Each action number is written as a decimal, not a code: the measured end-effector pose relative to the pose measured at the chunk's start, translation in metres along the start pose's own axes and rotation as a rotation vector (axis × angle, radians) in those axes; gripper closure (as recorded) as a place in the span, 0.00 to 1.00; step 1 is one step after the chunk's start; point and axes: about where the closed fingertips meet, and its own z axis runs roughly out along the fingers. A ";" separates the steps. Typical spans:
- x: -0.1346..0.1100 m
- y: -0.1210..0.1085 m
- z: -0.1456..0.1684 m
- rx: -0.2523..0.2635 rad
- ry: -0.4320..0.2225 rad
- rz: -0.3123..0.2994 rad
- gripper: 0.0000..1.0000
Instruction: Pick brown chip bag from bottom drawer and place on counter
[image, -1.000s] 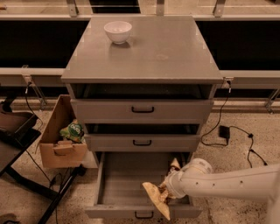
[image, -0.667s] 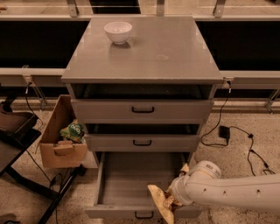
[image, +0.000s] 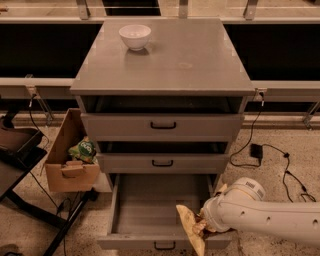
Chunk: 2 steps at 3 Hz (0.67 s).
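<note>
The bottom drawer (image: 145, 210) of the grey cabinet is pulled open and its floor looks bare. My white arm reaches in from the right, and the gripper (image: 204, 225) sits at the drawer's front right corner, shut on the brown chip bag (image: 191, 229). The bag shows as a pale-yellow and brown crinkled strip hanging over the drawer's front edge. The counter (image: 190, 55) is the flat grey top of the cabinet, well above the gripper.
A white bowl (image: 135, 36) stands at the counter's back left. Two shallower drawers (image: 163, 126) above are slightly open. A cardboard box (image: 70, 165) with a green snack bag (image: 83, 150) stands left of the cabinet. Cables and a black adapter (image: 257, 150) lie on the floor at right.
My arm has drawn back to the right and slightly up, bringing the brown chip bag with it toward the drawer's front right corner.
</note>
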 end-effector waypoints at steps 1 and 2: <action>0.002 -0.023 -0.035 0.009 0.034 -0.034 1.00; 0.029 -0.071 -0.137 0.035 0.107 -0.038 1.00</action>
